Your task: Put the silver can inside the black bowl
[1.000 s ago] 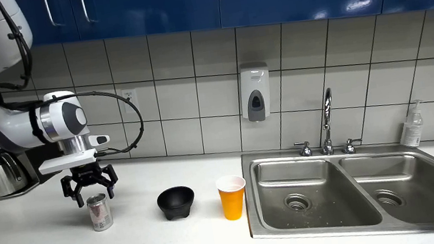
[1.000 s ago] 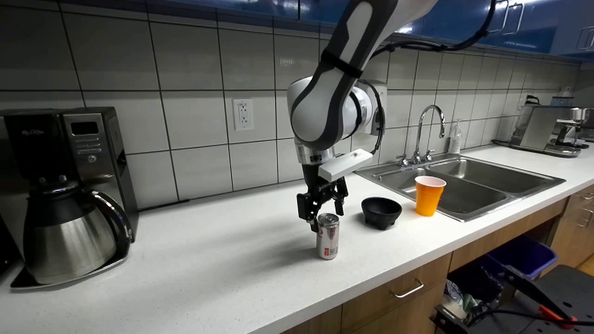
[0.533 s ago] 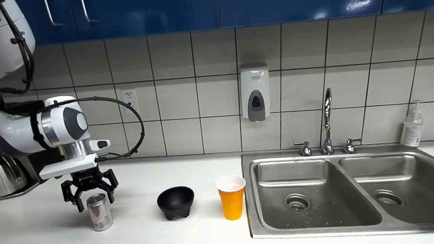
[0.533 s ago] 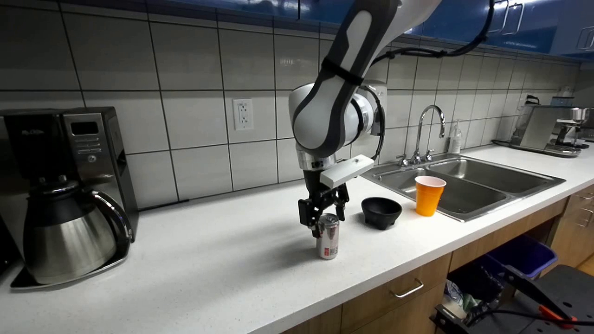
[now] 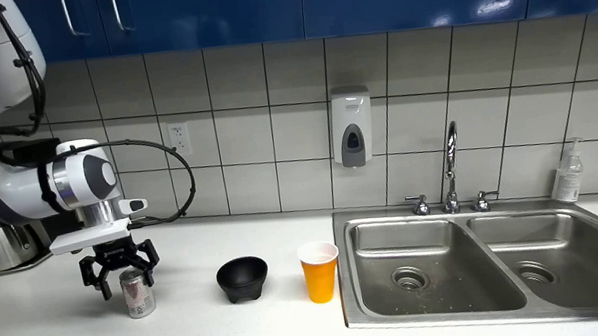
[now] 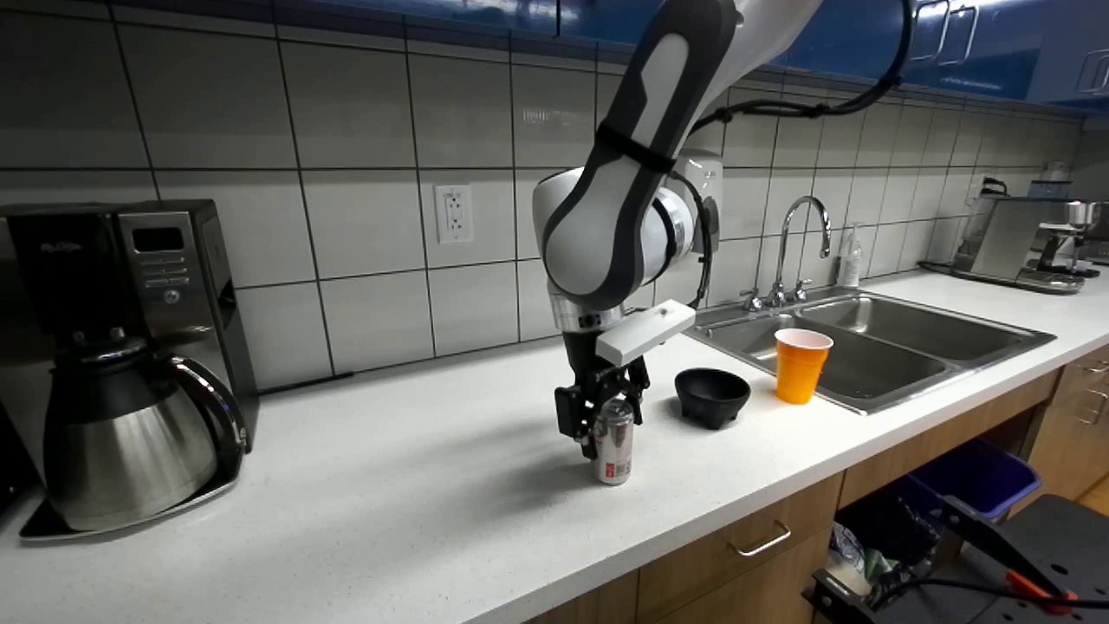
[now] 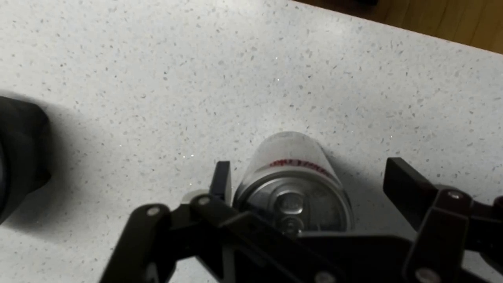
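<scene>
Outside the bowl, the can stands between the gripper's parted fingers.

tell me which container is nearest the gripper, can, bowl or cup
The silver can, between the jaws of the open gripper; the black bowl and orange cup both stand farther off.

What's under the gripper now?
The silver can, upright on the counter between the open fingers. In the wrist view, the gripper hides part of the can's top; the counter beneath its base is covered.
</scene>
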Controlling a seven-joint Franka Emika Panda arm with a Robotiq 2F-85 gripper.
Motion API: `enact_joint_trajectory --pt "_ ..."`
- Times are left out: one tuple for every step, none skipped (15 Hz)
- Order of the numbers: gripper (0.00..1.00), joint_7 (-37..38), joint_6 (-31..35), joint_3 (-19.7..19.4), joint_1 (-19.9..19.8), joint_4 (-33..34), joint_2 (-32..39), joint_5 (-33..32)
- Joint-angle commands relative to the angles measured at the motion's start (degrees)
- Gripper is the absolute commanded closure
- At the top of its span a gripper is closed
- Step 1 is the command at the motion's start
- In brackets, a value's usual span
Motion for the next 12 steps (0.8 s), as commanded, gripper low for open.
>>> enact_joint_trajectory --pt "0.0 0.6 1.1 -1.5 1.1 -0.2 0.1 -2.3" --pt "0.0 0.6 1.2 -1.7 1.2 -0.1 0.2 -2.6" --pt "0.0 0.6 1.2 -1.9 1.2 -0.1 0.3 -2.9" --pt "0.0 0.6 1.4 -2.0 1.3 0.0 0.4 -3.0" --pt "0.0 0.7 1.5 -2.0 1.3 -0.1 0.4 -3.1" --pt "0.0 0.7 1.7 -2.0 1.4 -0.1 0.4 -3.1" --pt "0.0 0.7 1.9 -2.1 1.4 -0.1 0.5 -3.2" --pt "0.0 0.7 2.1 -2.1 1.5 0.0 0.6 -3.2" --pt "0.0 0.7 2.2 -2.2 1.6 0.0 0.7 -3.2" --pt "0.0 0.9 2.6 -2.4 1.9 0.1 0.7 -3.5" --pt "0.0 0.9 2.7 -2.4 2.0 0.1 0.7 -3.6" --pt "0.0 0.9 2.8 -2.5 2.1 0.1 0.8 -3.7"
